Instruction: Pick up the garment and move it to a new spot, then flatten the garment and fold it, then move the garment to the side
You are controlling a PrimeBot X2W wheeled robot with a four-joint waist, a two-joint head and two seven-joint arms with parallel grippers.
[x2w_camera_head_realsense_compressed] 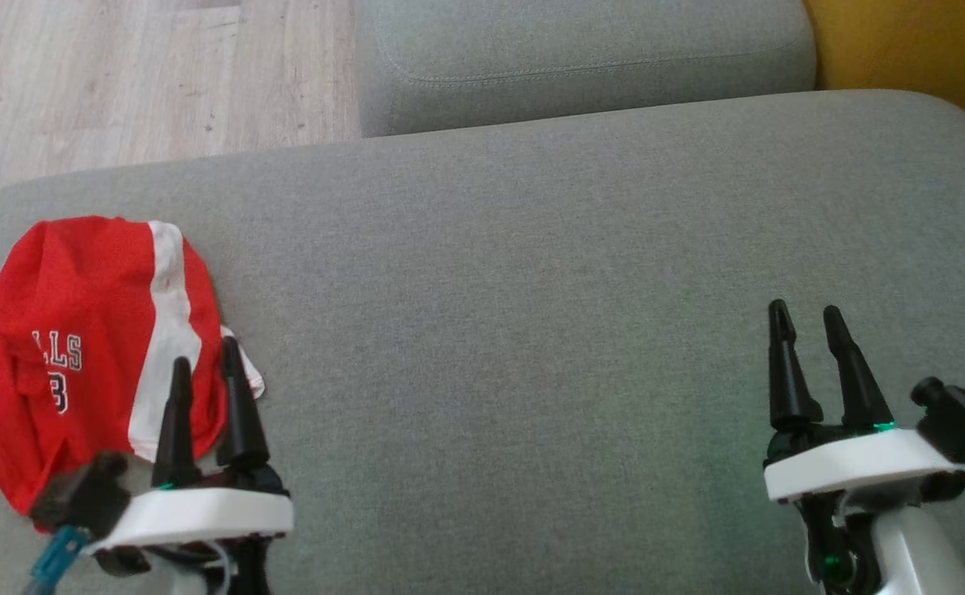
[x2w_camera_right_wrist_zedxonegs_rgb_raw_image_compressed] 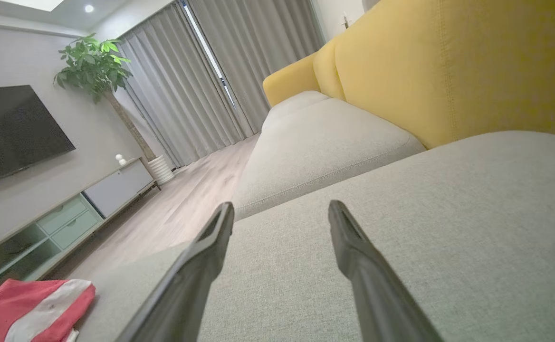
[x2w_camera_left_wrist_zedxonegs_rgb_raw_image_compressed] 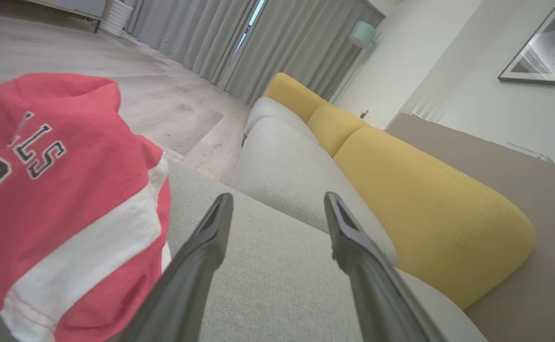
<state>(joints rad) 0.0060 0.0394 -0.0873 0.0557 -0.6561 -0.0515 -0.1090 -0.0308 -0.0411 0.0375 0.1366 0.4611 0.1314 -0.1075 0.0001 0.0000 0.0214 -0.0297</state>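
Observation:
A red garment (x2w_camera_head_realsense_compressed: 78, 347) with a white stripe and dark lettering lies bunched at the left end of the grey sofa seat (x2w_camera_head_realsense_compressed: 532, 314). My left gripper (x2w_camera_head_realsense_compressed: 206, 364) stands open at the garment's lower right edge, fingers apart with nothing between them. In the left wrist view the garment (x2w_camera_left_wrist_zedxonegs_rgb_raw_image_compressed: 59, 209) lies left of the open gripper (x2w_camera_left_wrist_zedxonegs_rgb_raw_image_compressed: 277, 202). My right gripper (x2w_camera_head_realsense_compressed: 805, 318) is open over bare cushion far to the right. From the right wrist view the garment (x2w_camera_right_wrist_zedxonegs_rgb_raw_image_compressed: 30, 313) shows at the lower left, well away from the open gripper (x2w_camera_right_wrist_zedxonegs_rgb_raw_image_compressed: 281, 209).
A second grey cushion (x2w_camera_head_realsense_compressed: 582, 58) lies beyond the seat, with yellow backrests (x2w_camera_left_wrist_zedxonegs_rgb_raw_image_compressed: 425, 209) to the right. Wooden floor (x2w_camera_head_realsense_compressed: 135, 74) runs past the seat's far left edge. A TV cabinet (x2w_camera_right_wrist_zedxonegs_rgb_raw_image_compressed: 68, 213) and plant (x2w_camera_right_wrist_zedxonegs_rgb_raw_image_compressed: 92, 61) stand across the room.

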